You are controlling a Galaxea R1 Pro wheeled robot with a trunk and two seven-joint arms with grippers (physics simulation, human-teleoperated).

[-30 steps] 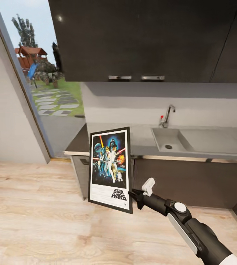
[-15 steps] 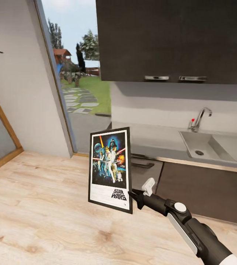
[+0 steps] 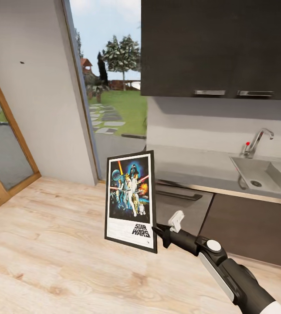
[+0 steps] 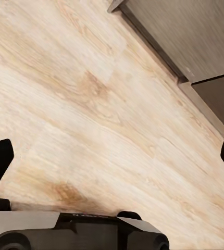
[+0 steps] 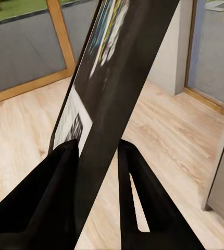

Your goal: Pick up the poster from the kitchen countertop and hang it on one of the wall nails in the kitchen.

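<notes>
Swinging left, my head camera has slid the whole kitchen to the right over the last second: the sink and tap now sit near the right edge, and more of the plain light grey wall panel (image 3: pixel 35 87) with its tiny dark nail head (image 3: pixel 22 62) has come into sight, while the poster and my right arm hold the same spot in the picture.

I see the rectangular Star Wars poster with its thin black frame and white border (image 3: pixel 130 200) held upright over the pale wood-grain plank floor (image 3: pixel 49 244), clear of the long matte grey countertop with its shiny steel front edge (image 3: pixel 188 168). My right gripper (image 3: pixel 158 230) pinches the frame's lower right corner; in the right wrist view its two black fingers (image 5: pixel 54 192) close on either side of the dark panel edge (image 5: pixel 117 114), the artwork showing as a thin, blurred sliver.

My left gripper (image 4: pixel 112 156) hangs over bare floor, its black fingertips wide apart at the picture's edges with nothing between them.

Behind, glossy dark upper cabinets with brushed steel handles (image 3: pixel 218 43) overhang the inset steel sink (image 3: pixel 262 172), which the right edge cuts off, and the curved tap (image 3: pixel 258 141) has a small red knob. A tall glass opening (image 3: pixel 114 96) shows lawn and trees. A wood-framed door (image 3: pixel 1 144) is cropped at the left.
</notes>
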